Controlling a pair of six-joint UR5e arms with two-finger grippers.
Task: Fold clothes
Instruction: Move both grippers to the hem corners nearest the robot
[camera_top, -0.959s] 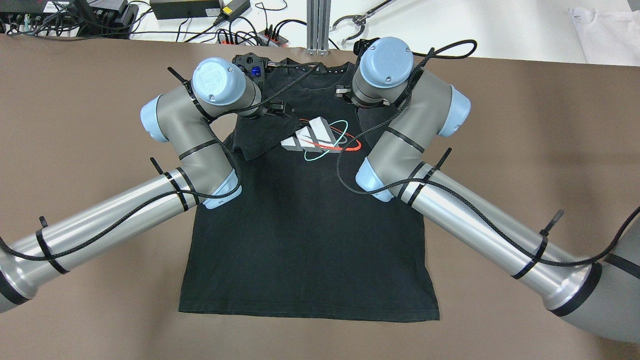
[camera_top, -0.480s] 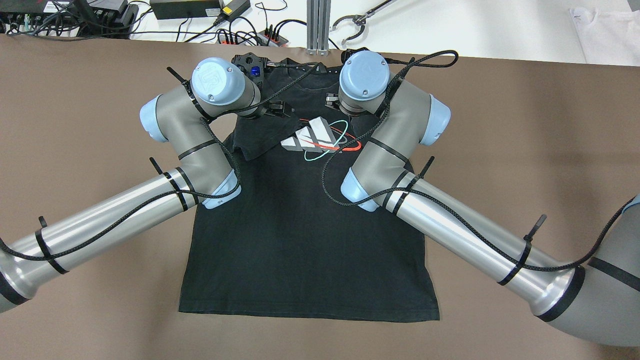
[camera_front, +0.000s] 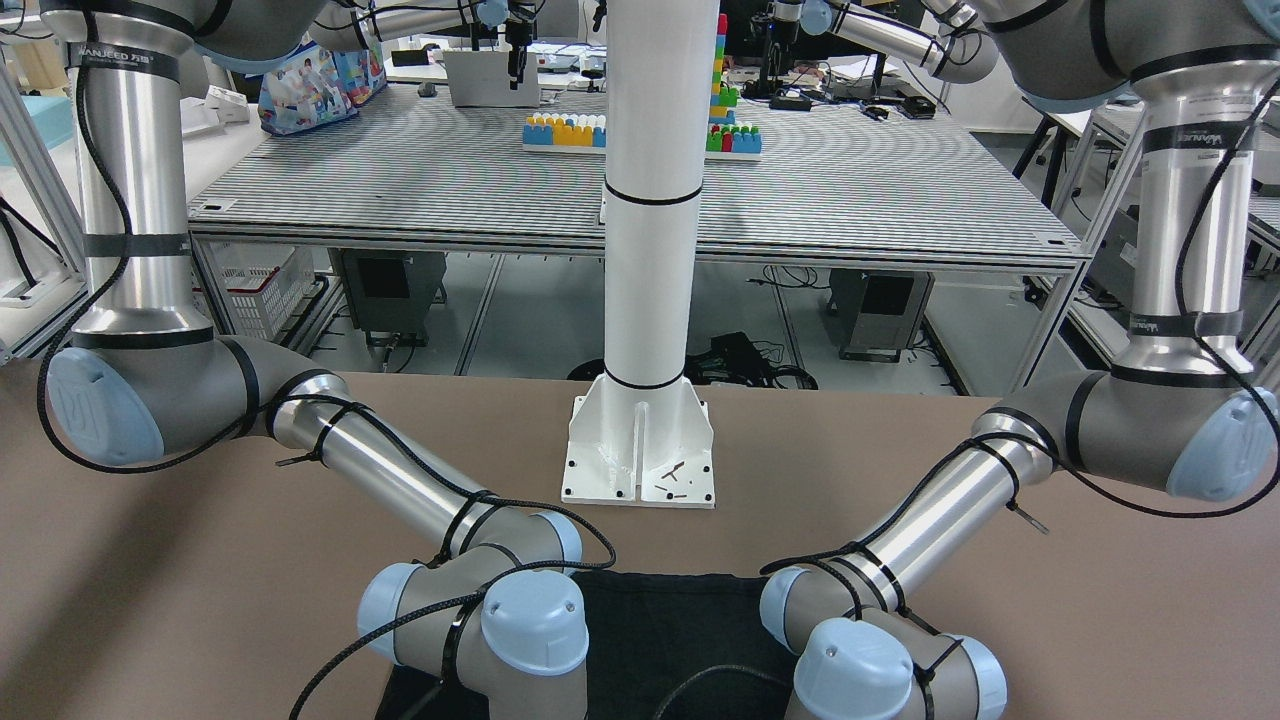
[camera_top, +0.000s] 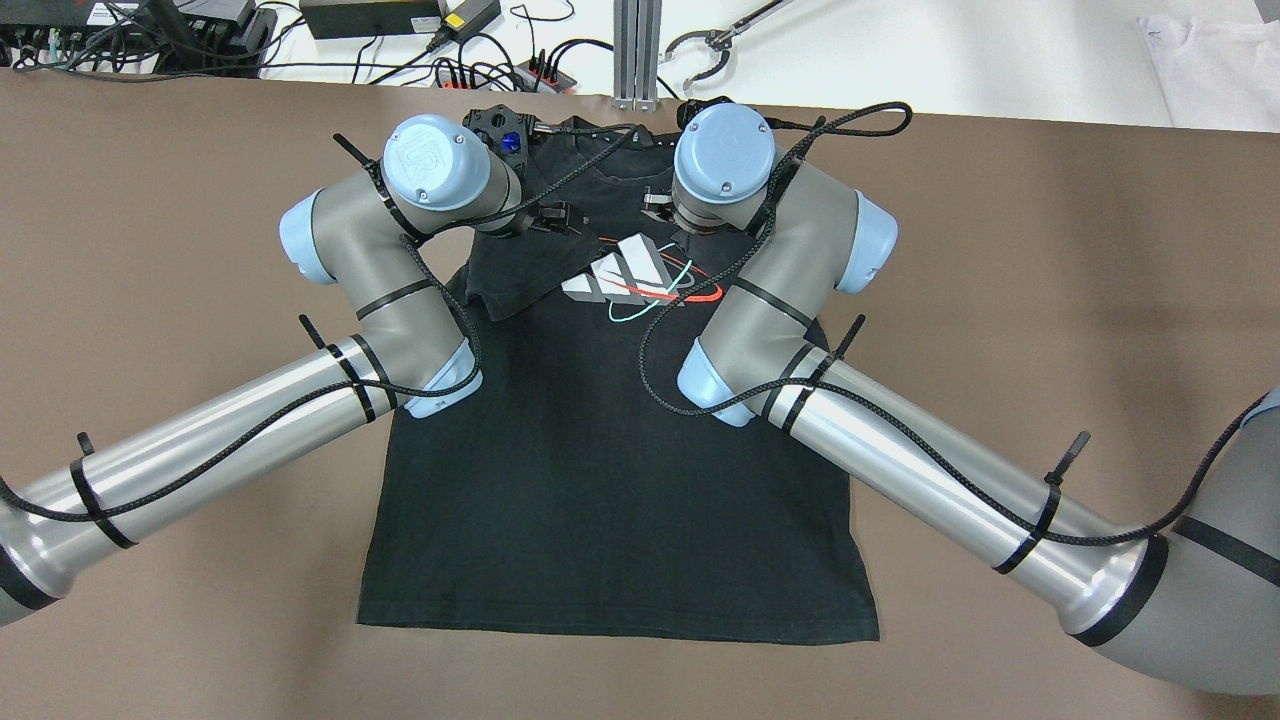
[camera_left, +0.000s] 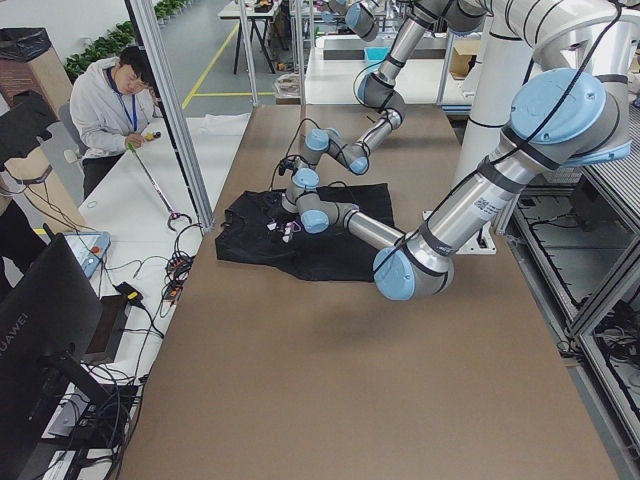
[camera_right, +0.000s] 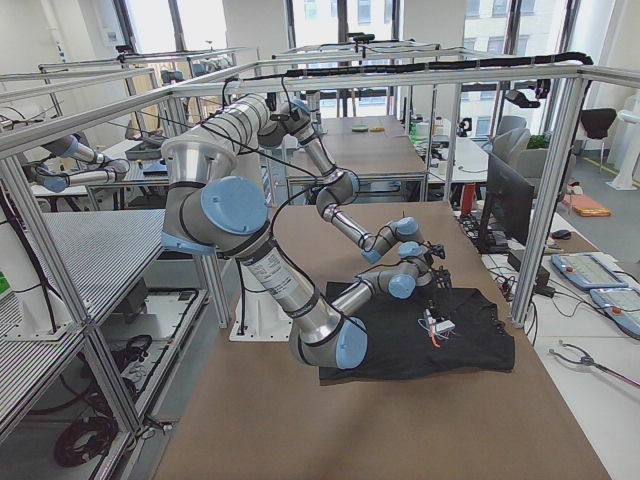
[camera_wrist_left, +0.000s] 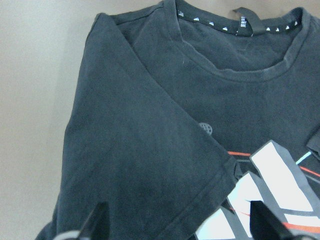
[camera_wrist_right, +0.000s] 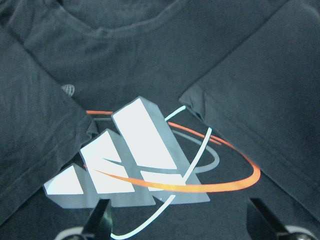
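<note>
On brown table (camera_top: 1050, 300): 1 black T-shirt (camera_top: 600, 480), flat, front up | 2 sleeves (camera_wrist_right: 250, 90) folded inward onto 1 chest print (camera_wrist_right: 145, 160) | left gripper (camera_wrist_left: 178, 222): fingers spread, empty | right gripper (camera_wrist_right: 180, 217): fingers spread, empty

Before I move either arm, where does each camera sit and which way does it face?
Front-facing: across the table, facing the robot; shows white pole, both forearms, the hem of the black T-shirt.
Overhead: above the table, looking down; both arms over the whole T-shirt.
Exterior left: table's end, left arm nearest.
Exterior right: opposite end, right arm nearest.
Left wrist: down on collar; open left claw at bottom edge.
Right wrist: down on logo; open right claw.
Shared: both wrist views catch the logo.
</note>
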